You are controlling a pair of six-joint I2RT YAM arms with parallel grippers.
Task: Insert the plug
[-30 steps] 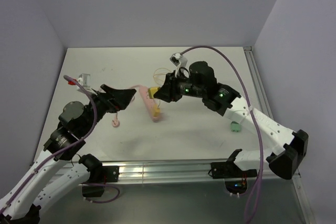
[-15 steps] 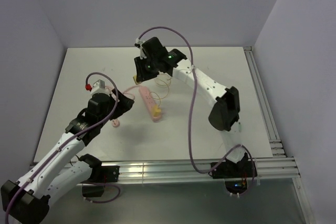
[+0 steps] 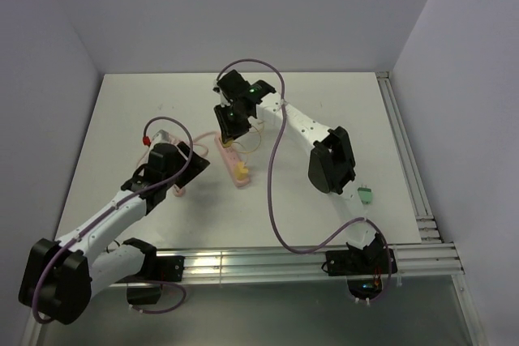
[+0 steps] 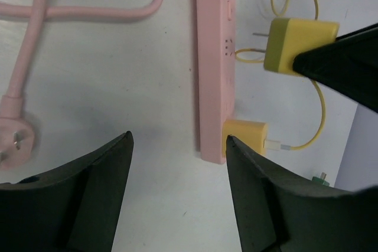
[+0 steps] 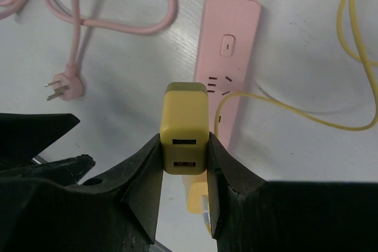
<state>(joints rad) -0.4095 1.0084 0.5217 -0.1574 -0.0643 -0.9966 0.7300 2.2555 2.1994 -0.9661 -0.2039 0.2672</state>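
A pink power strip (image 3: 232, 161) (image 4: 214, 57) (image 5: 228, 81) lies flat on the white table. My right gripper (image 5: 184, 138) (image 3: 230, 130) hovers just above it, shut on a yellow plug block (image 5: 185, 127) (image 4: 293, 46). The plug's two prongs point toward the strip's socket face, a short gap away. A second yellow charger (image 4: 245, 136) sits in the strip's near end. My left gripper (image 4: 179, 137) (image 3: 198, 160) is low over the table just short of that end. It is open with bare table and the strip's end showing between its fingers.
The strip's pink cord loops to the left and ends in a pink wall plug (image 4: 14, 141) (image 5: 61, 87) (image 3: 178, 192). Thin yellow cable (image 5: 354, 57) coils right of the strip. A small green piece (image 3: 366, 194) lies at the right, near a metal rail (image 3: 405, 160).
My right arm has swung left and settled above the strip with the yellow plug. My left gripper has moved toward the strip's near end and its jaws have narrowed somewhat.
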